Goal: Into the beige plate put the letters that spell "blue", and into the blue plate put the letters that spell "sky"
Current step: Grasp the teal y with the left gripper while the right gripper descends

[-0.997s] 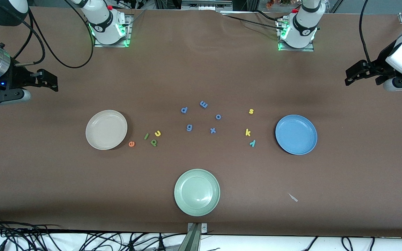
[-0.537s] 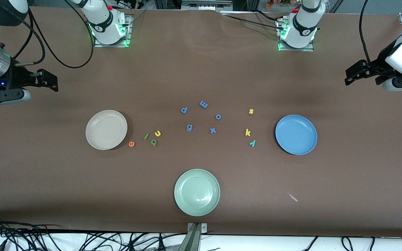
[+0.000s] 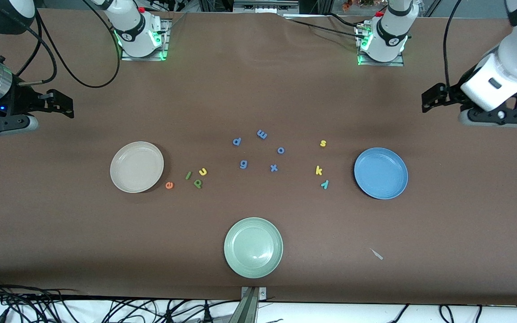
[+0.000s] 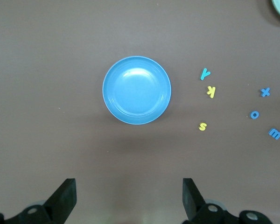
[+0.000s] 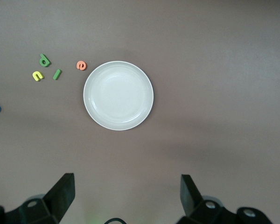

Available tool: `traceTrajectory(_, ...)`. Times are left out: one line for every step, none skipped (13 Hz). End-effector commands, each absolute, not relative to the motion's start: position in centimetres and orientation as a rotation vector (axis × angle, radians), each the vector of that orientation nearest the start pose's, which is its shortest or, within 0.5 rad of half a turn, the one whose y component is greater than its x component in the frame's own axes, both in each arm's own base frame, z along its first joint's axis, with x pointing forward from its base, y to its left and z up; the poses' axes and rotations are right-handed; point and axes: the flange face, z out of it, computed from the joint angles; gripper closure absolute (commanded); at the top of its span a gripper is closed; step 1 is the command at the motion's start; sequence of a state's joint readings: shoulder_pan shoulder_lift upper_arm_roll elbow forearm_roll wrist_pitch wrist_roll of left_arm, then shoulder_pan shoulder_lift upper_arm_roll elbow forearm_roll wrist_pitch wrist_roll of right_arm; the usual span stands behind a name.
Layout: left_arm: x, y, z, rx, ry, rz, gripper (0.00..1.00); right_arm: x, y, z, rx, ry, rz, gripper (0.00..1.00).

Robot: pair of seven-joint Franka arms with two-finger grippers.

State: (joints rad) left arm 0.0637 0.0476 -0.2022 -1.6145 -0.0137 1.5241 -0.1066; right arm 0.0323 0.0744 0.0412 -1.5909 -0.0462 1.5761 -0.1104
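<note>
Seven task letters unsorted, plates bare. My left gripper (image 3: 429, 102) gaping, empty, over table at blue plate's (image 3: 381, 173) one o'clock; right gripper (image 3: 61, 104) same, waiting at beige plate's (image 3: 137, 167) ten o'clock. s (image 3: 323, 143), k (image 3: 318, 170), y (image 3: 325, 184) at blue plate's nine o'clock; e (image 3: 169, 185), l (image 3: 188, 175), u (image 3: 203, 171), probably b (image 3: 198, 183) at beige plate's three. Next: descend on one letter, narrow pinch.

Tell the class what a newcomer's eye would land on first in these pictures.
Three plates: the beige plate toward the right arm's end, the blue plate toward the left arm's, a pale green plate nearest the front camera. Small bright letters lie scattered between the beige and blue ones.
</note>
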Motion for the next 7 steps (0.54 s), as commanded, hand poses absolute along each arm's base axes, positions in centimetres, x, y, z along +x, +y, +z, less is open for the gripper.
traceTrajectory(56.7, -8.3, 55.6, -3.149, 0.089, 0.276, 0.00, 57.6, 3.5, 57.8, -3.175, -0.273, 0.155, 0.00)
traceTrajectory(57.2, -9.1, 54.5, -3.145, 0.111, 0.285, 0.00, 57.6, 3.6, 57.9, -3.174, -0.271, 0.150, 0.00)
traceTrajectory(58.0, -9.4, 53.1, -3.149, 0.120, 0.298, 0.00, 57.7, 3.6, 58.0, -3.175, -0.271, 0.140, 0.00)
traceTrajectory(58.9, -10.0, 51.3, -3.154, 0.132, 0.302, 0.00, 57.6, 3.7, 57.9, -3.174, -0.273, 0.152, 0.00)
traceTrajectory(59.7, -11.4, 49.5, -3.154, 0.167, 0.298, 0.00, 57.6, 3.6, 57.9, -3.177, -0.274, 0.150, 0.00)
traceTrajectory(60.5, -12.8, 47.3, -3.156, 0.199, 0.309, 0.00, 57.6, 3.4, 58.0, -3.175, -0.298, 0.151, 0.00)
traceTrajectory(61.2, -14.5, 44.8, -3.159, 0.236, 0.314, 0.00, 57.6, 3.2, 58.0, -3.175, -0.281, 0.146, 0.00)
